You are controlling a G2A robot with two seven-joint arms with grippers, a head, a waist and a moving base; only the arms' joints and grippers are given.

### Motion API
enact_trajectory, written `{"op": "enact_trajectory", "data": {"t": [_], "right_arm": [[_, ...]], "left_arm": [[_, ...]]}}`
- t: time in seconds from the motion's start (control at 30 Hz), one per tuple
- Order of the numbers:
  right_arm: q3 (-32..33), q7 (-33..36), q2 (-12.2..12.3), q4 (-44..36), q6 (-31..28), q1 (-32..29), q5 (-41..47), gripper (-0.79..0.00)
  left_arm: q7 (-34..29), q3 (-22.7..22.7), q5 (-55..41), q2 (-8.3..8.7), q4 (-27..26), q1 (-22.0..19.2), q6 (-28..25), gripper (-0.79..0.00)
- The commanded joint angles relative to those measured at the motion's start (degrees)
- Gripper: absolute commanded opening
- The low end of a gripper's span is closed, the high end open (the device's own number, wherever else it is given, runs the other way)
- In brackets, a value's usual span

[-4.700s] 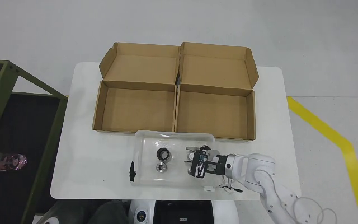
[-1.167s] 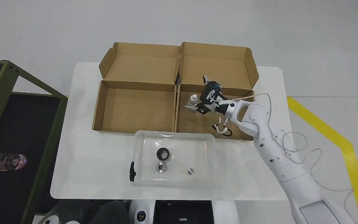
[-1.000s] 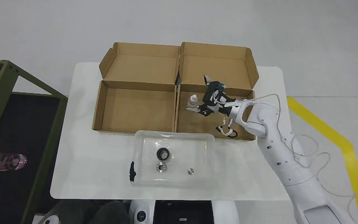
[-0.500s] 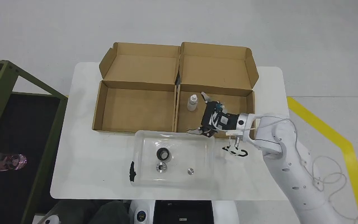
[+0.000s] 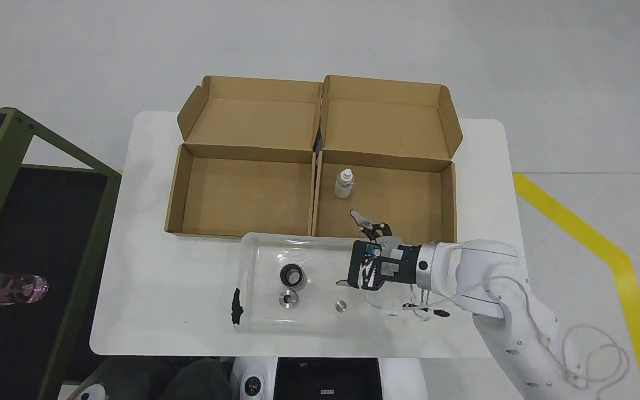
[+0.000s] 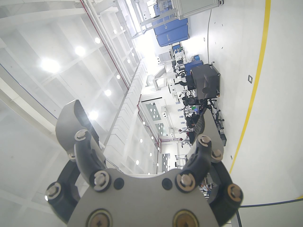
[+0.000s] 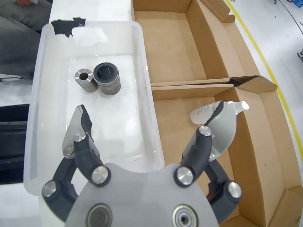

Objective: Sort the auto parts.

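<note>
White table point(image 5: 150, 250) shows in the top view, with two open cardboard boxes at the back and a clear plastic tub point(image 5: 310, 237) in front of them. A small white bottle point(image 5: 344, 182) stands alone in the right box point(image 5: 400, 205), which looks like its sorted home; the left box point(image 5: 240, 195) sits beside it. Three metal parts wait in the tub: a dark-ringed sleeve point(image 5: 292, 274), a small metal cylinder point(image 5: 289, 298) just beside it, and a tiny round piece point(image 5: 340, 304) a little apart. The right gripper point(image 5: 353, 252) hangs over the tub's right end with its fingers spread wide and nothing in them, probably ready for the next part. From the left wrist, the left gripper point(image 6: 139, 116) points roughly level across a bright hall, fingers apart and empty, likely parked out of the way. From the right wrist, the sleeve is a fat grey tube with a black lining, the cylinder is shiny with a hole on top, and both stand upright, close together.
</note>
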Motion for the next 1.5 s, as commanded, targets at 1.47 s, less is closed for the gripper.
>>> {"op": "enact_trajectory", "data": {"t": [1.47], "right_arm": [[-15.56,13.57,0.94,0.12,-3.42,0.48,-11.97,-0.102]], "left_arm": [[0.0,0.0,0.0,0.0,0.0,0.0,0.0,0.0]]}}
